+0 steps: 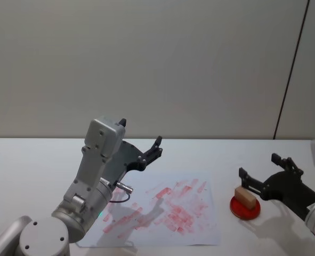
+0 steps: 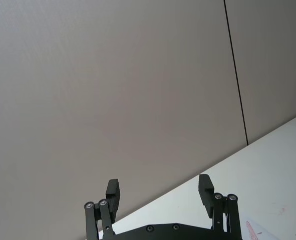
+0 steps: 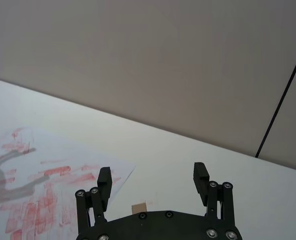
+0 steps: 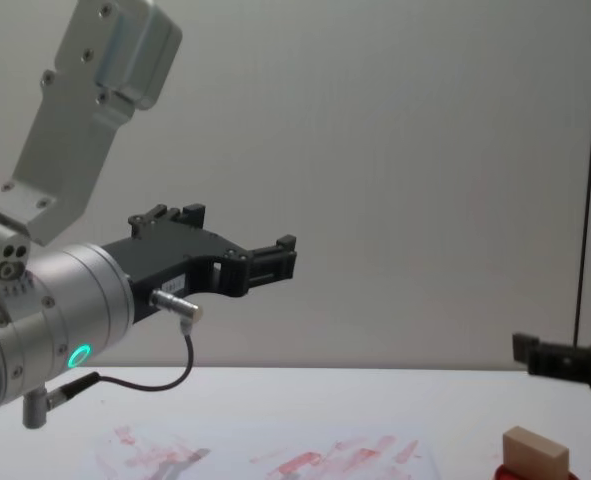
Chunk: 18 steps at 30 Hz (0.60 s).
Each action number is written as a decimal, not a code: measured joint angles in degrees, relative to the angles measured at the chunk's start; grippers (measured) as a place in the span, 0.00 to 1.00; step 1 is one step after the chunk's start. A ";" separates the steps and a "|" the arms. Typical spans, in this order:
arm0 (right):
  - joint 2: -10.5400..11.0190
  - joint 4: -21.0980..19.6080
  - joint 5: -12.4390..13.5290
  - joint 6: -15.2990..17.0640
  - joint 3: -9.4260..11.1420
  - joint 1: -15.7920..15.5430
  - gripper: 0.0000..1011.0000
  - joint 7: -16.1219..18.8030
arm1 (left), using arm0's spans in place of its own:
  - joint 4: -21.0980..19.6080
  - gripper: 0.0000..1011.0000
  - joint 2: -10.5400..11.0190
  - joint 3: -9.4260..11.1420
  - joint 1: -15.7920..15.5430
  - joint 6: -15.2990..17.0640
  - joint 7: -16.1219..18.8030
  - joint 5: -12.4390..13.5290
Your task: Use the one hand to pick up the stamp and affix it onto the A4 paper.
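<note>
Stamp (image 1: 245,196) resting on ink pad (image 1: 246,208); right gripper (image 1: 259,165) hovering near, fingers spread, off-centre closing risking toppling it; left gripper (image 1: 157,148) hanging raised by A4 paper (image 1: 170,210), fingers released.

Left gripper (image 4: 285,258) raised high over A4 paper (image 4: 275,462); stamp (image 4: 535,452) on red ink pad (image 4: 502,471), right gripper (image 4: 547,356) near above.

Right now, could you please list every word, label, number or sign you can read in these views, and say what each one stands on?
No text can be read anywhere.
On the A4 paper: only smeared red ink blotches, no legible letters or numbers.
On the stamp and the red ink pad: the faces in view are plain.
</note>
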 joint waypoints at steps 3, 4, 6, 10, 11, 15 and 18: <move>0.17 1.13 -0.38 0.66 0.04 0.52 0.99 1.42 | 0.00 0.99 0.00 0.00 0.00 0.00 0.00 0.00; 0.19 1.39 -0.49 0.83 0.05 0.64 0.99 1.84 | 0.00 0.99 0.00 0.00 0.00 0.00 0.00 0.00; 0.25 2.20 -0.78 1.20 0.05 1.03 0.99 2.79 | 0.00 0.99 0.00 0.00 0.00 0.00 0.00 0.00; 0.28 3.32 -1.32 1.81 -0.01 1.59 0.99 4.25 | 0.00 0.99 0.00 0.00 0.00 0.00 0.00 0.00; 0.28 3.81 -1.52 2.04 -0.09 1.83 0.99 4.75 | 0.00 0.99 0.00 0.00 0.00 0.00 0.00 0.00; 0.23 4.85 -2.02 2.64 -0.25 2.31 0.99 5.88 | 0.00 0.99 0.00 0.00 0.00 0.00 0.00 0.00; 0.18 5.50 -2.29 2.95 -0.38 2.57 0.99 6.44 | 0.00 0.99 0.00 0.00 0.00 0.00 0.00 0.00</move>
